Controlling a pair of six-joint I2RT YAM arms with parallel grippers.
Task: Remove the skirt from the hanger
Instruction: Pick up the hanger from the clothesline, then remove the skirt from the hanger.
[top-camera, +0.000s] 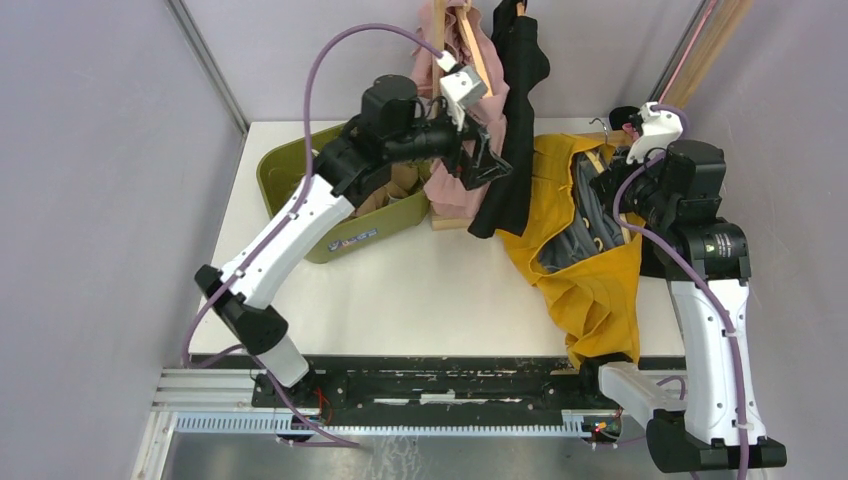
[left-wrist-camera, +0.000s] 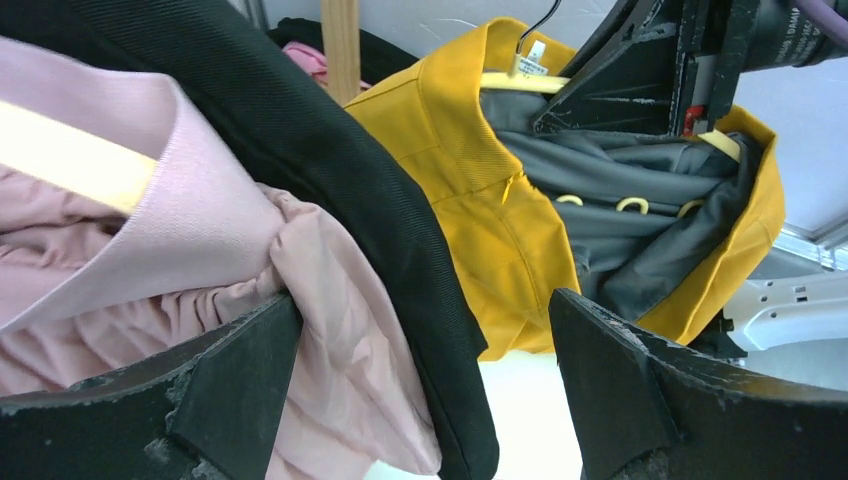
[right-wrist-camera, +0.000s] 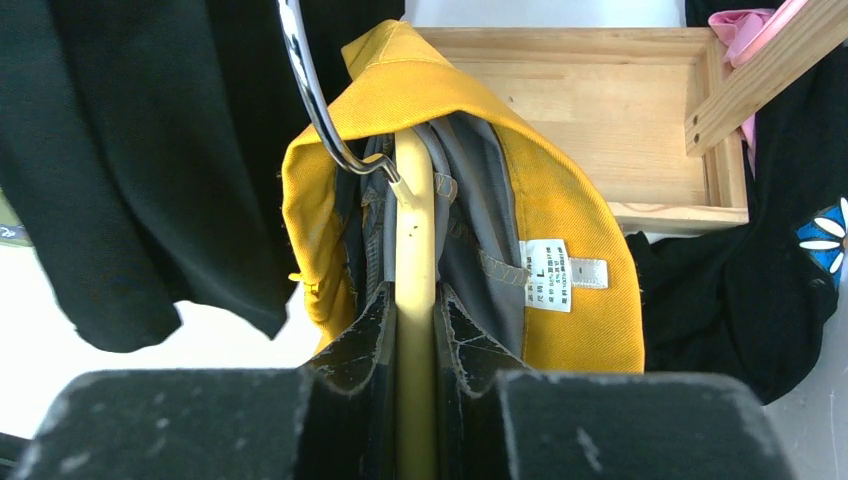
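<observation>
The yellow skirt (top-camera: 585, 270) with grey lining is held up above the table at the right, still on its pale wooden hanger (right-wrist-camera: 414, 250) with a metal hook (right-wrist-camera: 318, 110). My right gripper (right-wrist-camera: 414, 300) is shut on the hanger bar at the skirt's waistband; in the top view it (top-camera: 618, 170) sits at the skirt's far end. My left gripper (top-camera: 488, 160) is open, raised at the hanging black garment (top-camera: 518, 110). In the left wrist view its fingers (left-wrist-camera: 240, 380) straddle the pink (left-wrist-camera: 330, 330) and black cloth (left-wrist-camera: 400, 250), with the skirt (left-wrist-camera: 490, 210) beyond.
A wooden rack (top-camera: 445, 60) at the back holds a pink garment (top-camera: 470, 100) and the black one. An olive green bin (top-camera: 345, 205) stands at the left. A wooden box (right-wrist-camera: 610, 110) lies behind the skirt. The table's front edge (top-camera: 420, 350) is near the arm bases.
</observation>
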